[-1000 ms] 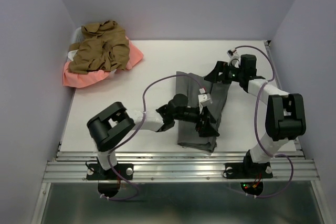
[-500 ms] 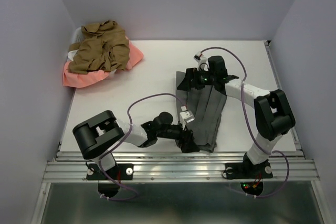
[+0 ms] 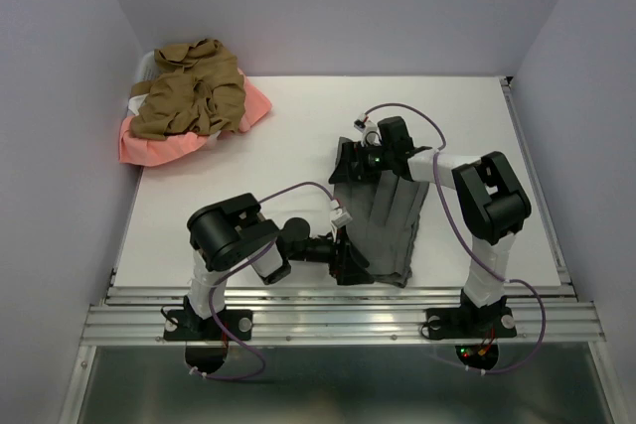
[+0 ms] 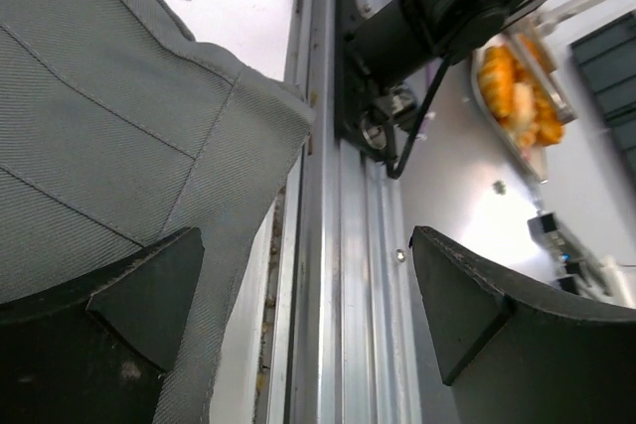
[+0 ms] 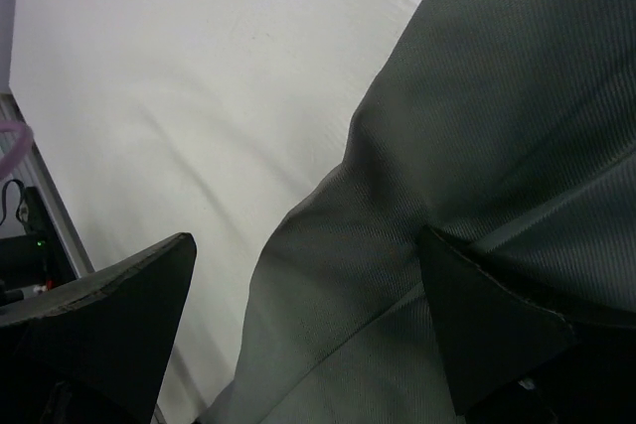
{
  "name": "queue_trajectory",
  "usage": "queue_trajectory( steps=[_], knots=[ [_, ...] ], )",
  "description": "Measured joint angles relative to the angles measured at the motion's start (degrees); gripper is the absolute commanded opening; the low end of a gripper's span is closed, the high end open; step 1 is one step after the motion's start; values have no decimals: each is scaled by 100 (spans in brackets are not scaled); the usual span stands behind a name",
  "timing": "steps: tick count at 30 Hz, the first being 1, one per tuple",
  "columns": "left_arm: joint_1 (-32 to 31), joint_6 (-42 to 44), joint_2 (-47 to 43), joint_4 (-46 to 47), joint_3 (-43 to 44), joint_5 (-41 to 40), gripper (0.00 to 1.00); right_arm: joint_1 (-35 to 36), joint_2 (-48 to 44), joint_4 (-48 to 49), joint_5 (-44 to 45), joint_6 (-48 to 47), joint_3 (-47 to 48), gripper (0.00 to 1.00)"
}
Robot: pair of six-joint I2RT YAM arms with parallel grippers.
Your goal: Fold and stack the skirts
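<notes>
Jaws spread wide and holding nothing, the left gripper (image 3: 350, 263) sits low at the near-left corner of the grey skirt (image 3: 386, 213), one finger (image 4: 119, 315) over the cloth's hem and the other (image 4: 497, 325) out over the aluminium rail (image 3: 328, 297) at the table's near edge. The right gripper (image 3: 350, 158), equally wide and empty, is at the skirt's far-left corner, where its wrist view shows the grey fabric running between its open fingers (image 5: 94, 320). The skirt lies flat on the white table (image 3: 477, 116) right of centre, its long axis running from 12 to 6 o'clock. Both grippers are on its left long edge, the right arm nearer the far end and the left arm nearer the near end. From that edge the body of the cloth lies toward 3 o'clock, so a lengthwise fold would likely carry both corners that way. Well apart at 10 o'clock, the tan-brown skirt (image 3: 189, 91) is heaped on the salmon-pink skirt (image 3: 149, 148), neither yet folded.
</notes>
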Motion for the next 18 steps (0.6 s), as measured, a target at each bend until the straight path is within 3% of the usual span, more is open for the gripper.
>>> queue_trajectory(
  steps=[5,14,18],
  knots=[
    [262,-927,730,1272,-42,291,99,-4,413,22,-17,-11,413,100],
    [308,-1244,470,1244,-173,186,99,0,588,-157,479,-157,798,100],
    [299,-1163,-55,437,-297,166,99,0,452,-382,590,-199,903,100]
  ],
)
